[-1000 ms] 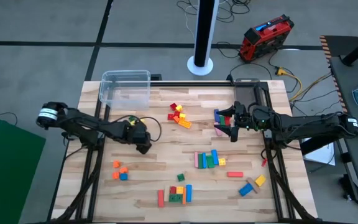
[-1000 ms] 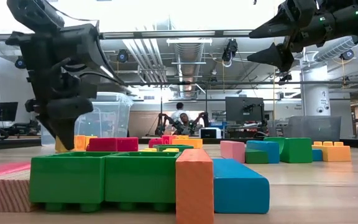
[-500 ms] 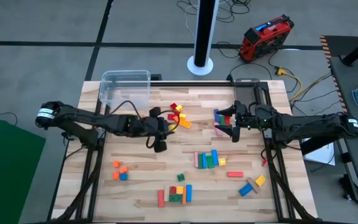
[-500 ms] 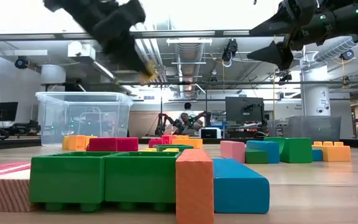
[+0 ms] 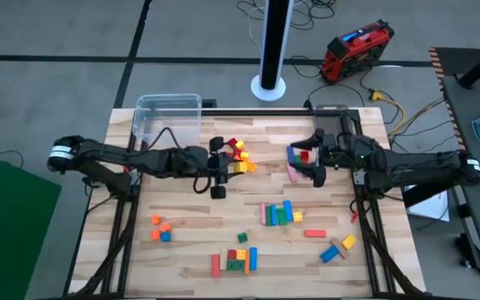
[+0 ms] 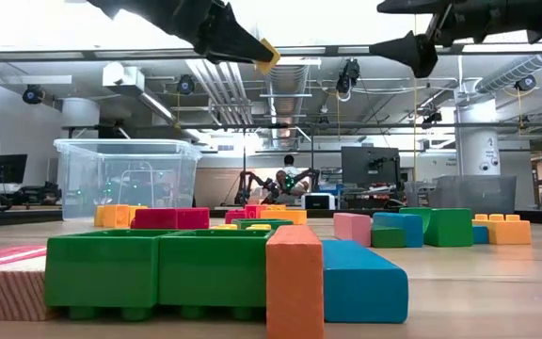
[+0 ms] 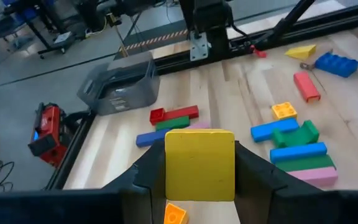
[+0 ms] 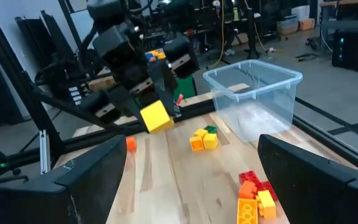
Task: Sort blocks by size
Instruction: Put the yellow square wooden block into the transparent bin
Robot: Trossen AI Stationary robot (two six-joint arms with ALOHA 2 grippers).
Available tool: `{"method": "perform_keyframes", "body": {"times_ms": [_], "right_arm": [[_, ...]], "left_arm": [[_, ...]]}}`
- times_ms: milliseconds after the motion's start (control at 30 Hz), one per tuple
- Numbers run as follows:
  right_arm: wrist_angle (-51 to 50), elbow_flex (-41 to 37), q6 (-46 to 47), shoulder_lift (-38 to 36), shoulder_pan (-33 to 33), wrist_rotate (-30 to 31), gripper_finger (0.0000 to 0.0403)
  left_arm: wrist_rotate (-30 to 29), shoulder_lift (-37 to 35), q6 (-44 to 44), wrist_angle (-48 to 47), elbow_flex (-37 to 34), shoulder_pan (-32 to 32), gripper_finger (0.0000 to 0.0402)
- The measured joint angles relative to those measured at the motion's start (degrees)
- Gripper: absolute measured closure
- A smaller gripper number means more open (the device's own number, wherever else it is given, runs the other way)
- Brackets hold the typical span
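Nearest the front edge of the worktop (image 5: 182,258), green bricks (image 6: 158,273), an orange bar (image 6: 294,282) and a blue bar (image 6: 365,281) lie in a loose group, apparently one size pile. Mid-table, the left gripper (image 5: 221,165) pinches a yellow cube (image 7: 199,164) high above the wood, probably carrying it to the yellow-and-red cluster (image 5: 238,154) beside it. The right gripper (image 5: 313,167) hovers spread and empty over blocks near the right edge. The clear tub (image 5: 168,117) sits at the far left corner.
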Motion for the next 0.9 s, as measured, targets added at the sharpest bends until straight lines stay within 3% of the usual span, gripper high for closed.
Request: {"method": "perform_keyframes", "body": {"times_ms": [200,367,533,667,767,900], "right_arm": [[0.0,1.2,0.1,0.0,0.0,0.0,0.0048],[-0.1,1.2,0.0,0.0,0.0,0.0,0.0048],[0.0,1.1,0.0,0.7,0.0,0.0,0.0048],[0.0,1.1,0.4,2.0,0.0,0.0,0.0048],[0.1,1.1,0.9,3.2,0.0,0.0,0.0048],[0.1,1.3,1.1,5.1,0.0,0.0,0.0048]], "left_arm": [[-9.4,-7.3,-2.1,-9.7,-0.1,3.7,0.0286],[-14.0,-15.8,-12.9,-26.7,0.0,16.7,0.0285],[-10.7,-19.2,-22.5,-37.3,0.0,38.0,0.0285],[-3.9,-17.6,-25.3,-39.5,0.0,52.7,0.0285],[1.0,-15.6,-24.8,-40.2,0.0,58.3,0.0276],[1.2,-13.6,-23.1,-40.5,-0.1,59.5,0.0244]]}}
